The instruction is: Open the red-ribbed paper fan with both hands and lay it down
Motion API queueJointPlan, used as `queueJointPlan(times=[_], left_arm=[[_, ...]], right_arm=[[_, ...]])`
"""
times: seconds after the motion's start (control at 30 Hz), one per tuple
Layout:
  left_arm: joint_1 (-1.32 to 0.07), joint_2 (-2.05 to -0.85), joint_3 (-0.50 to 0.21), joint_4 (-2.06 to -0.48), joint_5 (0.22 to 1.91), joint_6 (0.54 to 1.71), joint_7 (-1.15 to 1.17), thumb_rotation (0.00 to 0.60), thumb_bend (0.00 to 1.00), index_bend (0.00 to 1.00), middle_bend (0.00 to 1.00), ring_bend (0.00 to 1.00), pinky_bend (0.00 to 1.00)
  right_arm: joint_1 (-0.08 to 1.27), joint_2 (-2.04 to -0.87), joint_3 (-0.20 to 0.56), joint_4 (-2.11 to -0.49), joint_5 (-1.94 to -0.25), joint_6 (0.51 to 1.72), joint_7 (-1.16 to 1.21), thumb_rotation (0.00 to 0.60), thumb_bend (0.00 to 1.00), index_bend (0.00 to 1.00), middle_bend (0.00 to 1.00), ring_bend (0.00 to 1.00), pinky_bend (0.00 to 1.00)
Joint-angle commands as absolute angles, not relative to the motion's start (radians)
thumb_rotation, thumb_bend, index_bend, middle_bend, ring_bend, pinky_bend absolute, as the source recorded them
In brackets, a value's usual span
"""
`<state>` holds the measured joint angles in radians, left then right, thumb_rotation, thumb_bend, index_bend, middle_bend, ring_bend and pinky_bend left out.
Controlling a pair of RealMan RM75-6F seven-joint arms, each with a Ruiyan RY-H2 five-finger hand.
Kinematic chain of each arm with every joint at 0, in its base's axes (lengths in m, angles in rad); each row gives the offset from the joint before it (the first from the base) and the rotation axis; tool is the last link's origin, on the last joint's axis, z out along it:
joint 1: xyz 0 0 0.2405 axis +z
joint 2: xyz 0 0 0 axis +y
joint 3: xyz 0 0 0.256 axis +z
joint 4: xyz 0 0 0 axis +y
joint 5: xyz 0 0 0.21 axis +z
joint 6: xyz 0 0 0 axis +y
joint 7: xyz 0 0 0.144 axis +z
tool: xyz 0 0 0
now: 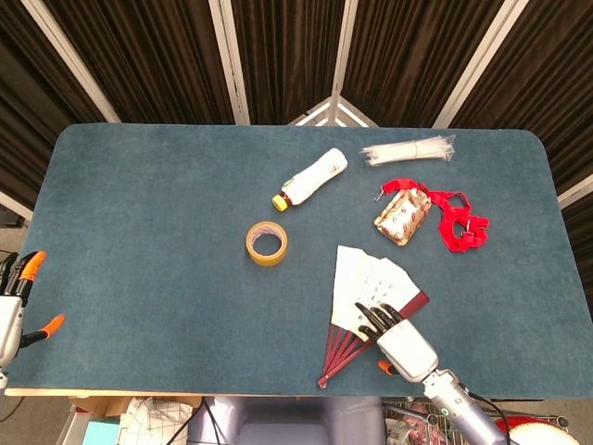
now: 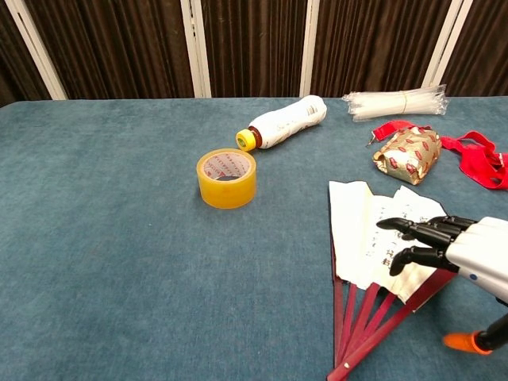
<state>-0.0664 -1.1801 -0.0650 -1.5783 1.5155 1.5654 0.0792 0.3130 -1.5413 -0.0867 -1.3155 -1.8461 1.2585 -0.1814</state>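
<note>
Right hand (image 1: 400, 339) at near desk edge, dark fingers (image 2: 417, 230) spread, lying over the paper of the fan (image 1: 369, 289); not clamped on it. Fan lies part-open, flat on the desk (image 1: 148, 232), red ribs toward the near edge. Left hand (image 1: 14, 301) off the near-left corner, fingers apart, holding nothing. Mid-desk: yellow tape roll (image 1: 266, 243). Further back: white bottle (image 1: 310, 179), gold pouch (image 1: 402, 215) with red strap (image 1: 459, 222), clear straw bundle (image 1: 410, 149). Blue felt surface; dark curtains (image 1: 167, 56) behind.
</note>
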Motion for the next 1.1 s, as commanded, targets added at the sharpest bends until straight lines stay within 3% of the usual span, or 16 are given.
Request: queueJointPlan(times=[0.03, 0.9, 1.1], left_arm=[[-0.067, -1.181, -0.065, -1.578, 1.515, 1.564, 0.081, 0.600, 0.24, 0.08, 0.08, 0.00, 0.10], [-0.082, -1.200, -0.066, -1.570, 1.506, 1.539, 0.104, 0.600, 0.24, 0.08, 0.08, 0.00, 0.10], [-0.083, -1.202, -0.067, -1.569, 1.505, 1.537, 0.104, 0.600, 0.24, 0.08, 0.08, 0.00, 0.10]], right_arm=[[0.319, -1.549, -0.088, -1.306, -1.844, 1.254, -0.178, 0.600, 0.16, 0.36, 0.07, 0.19, 0.19], [0.378, -1.612, -0.082, -1.257, -1.821, 1.224, -0.181, 0.600, 0.25, 0.43, 0.07, 0.19, 0.19], [0.386, -1.625, -0.079, -1.251, -1.814, 1.223, -0.183, 0.600, 0.31, 0.49, 0.09, 0.20, 0.21]])
